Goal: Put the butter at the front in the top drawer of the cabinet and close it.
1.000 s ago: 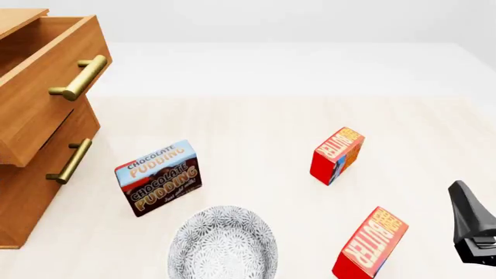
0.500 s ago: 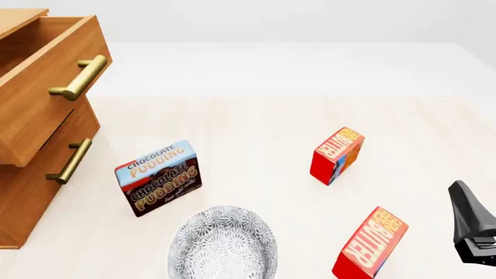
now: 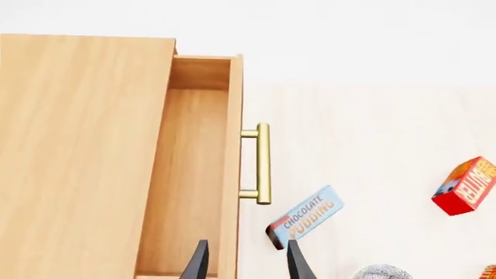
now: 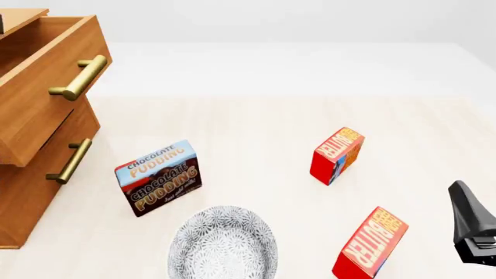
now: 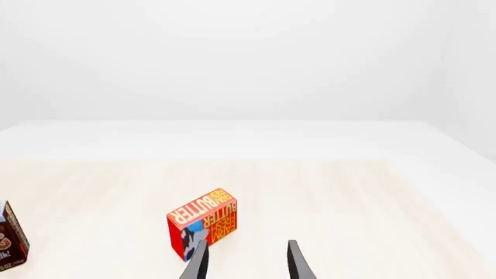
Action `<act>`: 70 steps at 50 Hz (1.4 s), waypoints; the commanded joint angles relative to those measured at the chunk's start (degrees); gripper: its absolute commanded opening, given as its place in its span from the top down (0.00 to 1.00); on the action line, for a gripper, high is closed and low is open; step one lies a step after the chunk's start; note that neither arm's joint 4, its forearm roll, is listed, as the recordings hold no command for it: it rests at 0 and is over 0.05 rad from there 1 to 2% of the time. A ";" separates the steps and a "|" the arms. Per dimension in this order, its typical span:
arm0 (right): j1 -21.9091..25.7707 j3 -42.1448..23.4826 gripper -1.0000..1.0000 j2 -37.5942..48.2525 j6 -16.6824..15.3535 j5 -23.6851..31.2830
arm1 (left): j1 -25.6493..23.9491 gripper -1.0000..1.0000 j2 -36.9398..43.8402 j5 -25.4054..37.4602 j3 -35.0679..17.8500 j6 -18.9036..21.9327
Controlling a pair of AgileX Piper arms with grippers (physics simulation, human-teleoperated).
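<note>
The front view looks forward and down over the desk (image 4: 256, 122) from above. The left wrist view sits high above the cabinet (image 3: 78, 157), looking down past its open top drawer (image 3: 194, 174). The right wrist view sits low, facing the far edge. All three share the far butter carton (image 4: 337, 155).

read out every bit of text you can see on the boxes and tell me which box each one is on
"CHOCOLATE PUDDING", printed twice: pudding box.
"BUTTER": front butter carton.
"BUTTER": far butter carton.
Smaller lines on the pudding box's lower edge and the far carton's side are too small to read.
</note>
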 commanded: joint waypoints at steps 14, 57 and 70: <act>0.00 0.05 0.00 -0.11 -0.03 0.09 | 2.77 0.00 8.91 3.79 -3.45 -0.14; -0.05 0.06 0.00 -0.14 -0.02 0.08 | 1.74 0.00 10.85 0.24 2.27 -4.58; -0.06 0.03 0.00 -0.01 -0.02 -0.02 | 0.93 0.00 11.32 -1.45 5.15 -4.86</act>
